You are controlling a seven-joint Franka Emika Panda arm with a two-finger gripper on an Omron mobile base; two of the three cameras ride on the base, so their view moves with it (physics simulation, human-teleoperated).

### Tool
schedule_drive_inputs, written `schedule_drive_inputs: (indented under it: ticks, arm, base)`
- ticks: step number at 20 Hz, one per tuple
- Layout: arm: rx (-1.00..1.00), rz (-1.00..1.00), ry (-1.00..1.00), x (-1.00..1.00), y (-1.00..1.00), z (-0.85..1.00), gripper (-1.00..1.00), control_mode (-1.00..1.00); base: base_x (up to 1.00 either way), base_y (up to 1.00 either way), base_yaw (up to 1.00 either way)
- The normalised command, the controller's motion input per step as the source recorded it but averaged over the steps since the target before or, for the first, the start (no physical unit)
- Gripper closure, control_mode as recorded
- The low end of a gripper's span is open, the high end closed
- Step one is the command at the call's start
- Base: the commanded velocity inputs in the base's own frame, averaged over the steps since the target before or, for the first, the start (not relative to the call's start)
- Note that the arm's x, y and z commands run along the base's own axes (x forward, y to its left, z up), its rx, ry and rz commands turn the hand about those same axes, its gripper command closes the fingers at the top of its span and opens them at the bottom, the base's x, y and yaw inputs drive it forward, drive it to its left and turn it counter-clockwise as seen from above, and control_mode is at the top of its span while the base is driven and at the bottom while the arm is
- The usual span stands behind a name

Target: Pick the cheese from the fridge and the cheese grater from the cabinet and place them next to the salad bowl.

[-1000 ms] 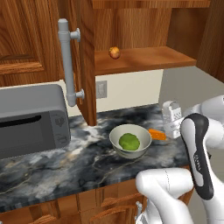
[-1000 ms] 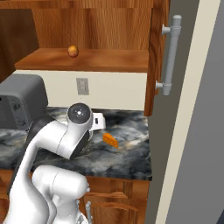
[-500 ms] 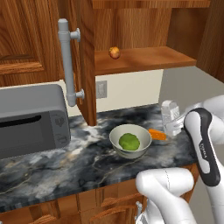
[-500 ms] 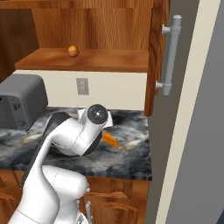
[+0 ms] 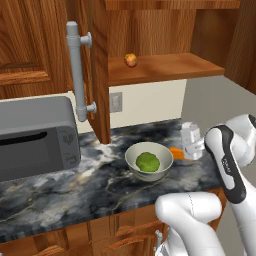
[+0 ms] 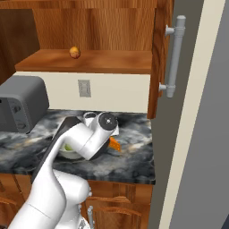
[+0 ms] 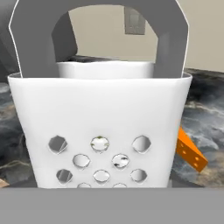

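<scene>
My hand holds the grater [image 7: 100,127] above the counter [image 5: 90,185], cheese [image 7: 190,151] just beside it, the bowl [image 5: 148,160] behind.

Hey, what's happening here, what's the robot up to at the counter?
The white robot arm is at the marble counter with its hand holding the cheese grater, not yet set down beside the salad bowl. The hand view looks straight at the grater's perforated face and loop handle. The cheese, an orange wedge, lies on the counter between bowl and grater. So only the cheese is set down next to the bowl. The cabinet above stands open, a small round fruit on its shelf.
</scene>
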Motion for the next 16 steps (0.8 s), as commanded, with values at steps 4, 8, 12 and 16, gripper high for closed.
schedule_drive_inputs:
  ticks: [4,8,12,16]
  arm:
    - [0.02,0.00,0.15,0.27,-0.07,-0.59,1.00,-1.00]
    - [0.07,0.00,0.04,0.31,-0.09,-0.72,1.00,-1.00]
    - [0.05,0.00,0.00,0.35,-0.05,-0.65,1.00,-1.00]
    - [0.02,0.00,-0.04,0.09,-0.01,-0.18,1.00,-1.00]
  base:
    - [0.00,0.00,0.00]
    - [0.00,0.00,0.00]
    - [0.00,0.00,0.00]
    - [0.00,0.00,0.00]
